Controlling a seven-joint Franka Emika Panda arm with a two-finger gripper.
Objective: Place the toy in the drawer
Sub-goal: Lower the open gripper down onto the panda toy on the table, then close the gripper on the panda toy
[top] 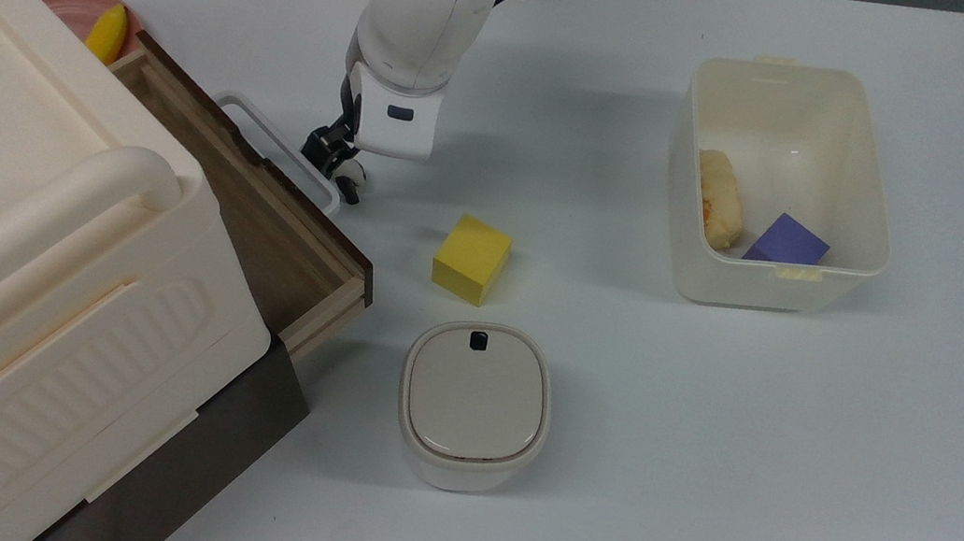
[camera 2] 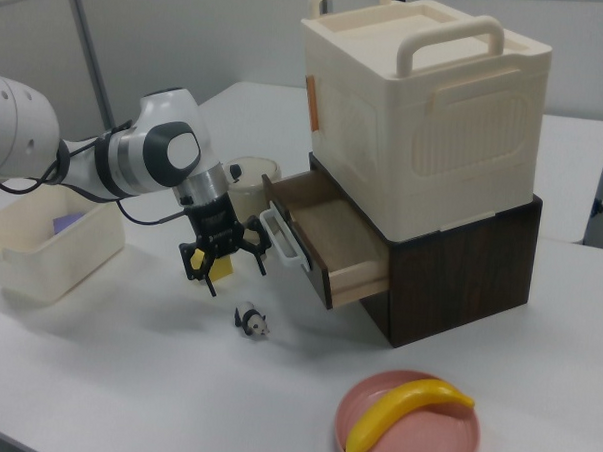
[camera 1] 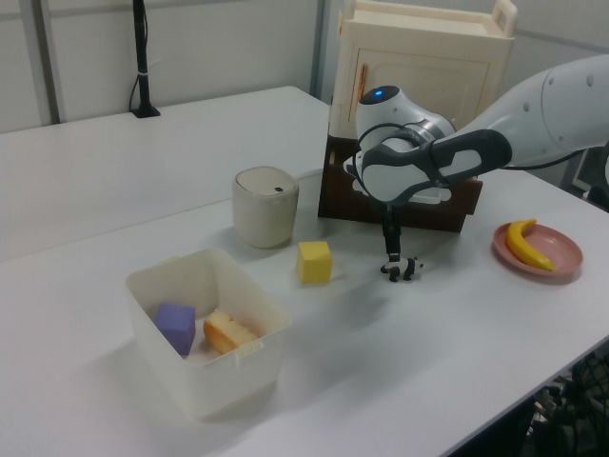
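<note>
The toy (camera 2: 250, 321), a tiny black-and-white panda, lies on the white table just in front of the drawer's white loop handle (camera 2: 281, 236). My gripper (camera 2: 227, 269) hangs open close above it, fingers pointing down, nothing held. In the top view the gripper (top: 330, 157) covers most of the toy (top: 350, 187). In the left view the gripper (camera 1: 390, 253) sits right over the toy (camera 1: 402, 269). The drawer (top: 251, 199) is pulled out from under the cream cabinet (camera 2: 427, 111), and what I see of its wooden inside holds nothing.
A yellow block (top: 471, 260) and a lidded cream pot (top: 474, 406) stand to the top view's right of the drawer. An open cream bin (top: 873, 174) holds a purple block (top: 788, 241) and a bread-like piece (top: 718, 198). A pink plate (camera 2: 372, 441) carries a banana (camera 2: 411, 409).
</note>
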